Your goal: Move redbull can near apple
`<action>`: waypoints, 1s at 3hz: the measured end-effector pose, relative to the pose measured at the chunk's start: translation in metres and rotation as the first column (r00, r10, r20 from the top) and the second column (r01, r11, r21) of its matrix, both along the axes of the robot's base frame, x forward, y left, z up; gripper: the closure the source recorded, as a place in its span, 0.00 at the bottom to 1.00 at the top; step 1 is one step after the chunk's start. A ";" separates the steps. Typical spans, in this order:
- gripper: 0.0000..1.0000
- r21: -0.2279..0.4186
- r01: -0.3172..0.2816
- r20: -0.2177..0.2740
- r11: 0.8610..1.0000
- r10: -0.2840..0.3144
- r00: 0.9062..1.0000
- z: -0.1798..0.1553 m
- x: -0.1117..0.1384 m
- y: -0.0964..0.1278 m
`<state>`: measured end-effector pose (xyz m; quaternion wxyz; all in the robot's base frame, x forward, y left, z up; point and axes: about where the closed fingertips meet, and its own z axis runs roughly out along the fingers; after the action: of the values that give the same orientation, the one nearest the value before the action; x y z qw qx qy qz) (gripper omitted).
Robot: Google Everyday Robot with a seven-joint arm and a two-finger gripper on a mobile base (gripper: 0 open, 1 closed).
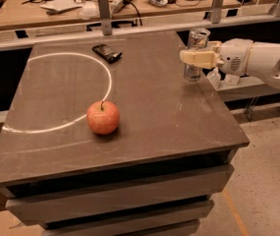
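Note:
The redbull can (pixel 193 73) stands upright near the table's far right edge, its silver top showing above my gripper. My gripper (pixel 191 56) reaches in from the right and is shut on the can at mid-height; one beige finger (pixel 198 58) crosses the can's front, and the other is hidden behind it. The red-orange apple (pixel 102 118) sits in the middle of the table, well to the left of and nearer than the can.
A flat dark wrapped bar (pixel 106 52) lies at the back of the table (pixel 159 132), beside a white ring of light (pixel 109 82). A metal rail (pixel 144 28) and a cluttered bench run behind. The table's right edge is just beyond the can.

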<state>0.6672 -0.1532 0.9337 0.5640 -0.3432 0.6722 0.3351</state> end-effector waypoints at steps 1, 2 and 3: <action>1.00 0.016 -0.029 0.002 0.999 0.029 1.000 0.002 -0.001 0.007; 1.00 0.013 -0.134 0.007 0.991 0.134 0.991 0.023 -0.027 0.024; 1.00 0.002 -0.203 0.008 0.979 0.203 0.979 0.033 -0.049 0.036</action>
<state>0.6180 -0.1172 0.9666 0.5299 -0.4102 0.6312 0.3905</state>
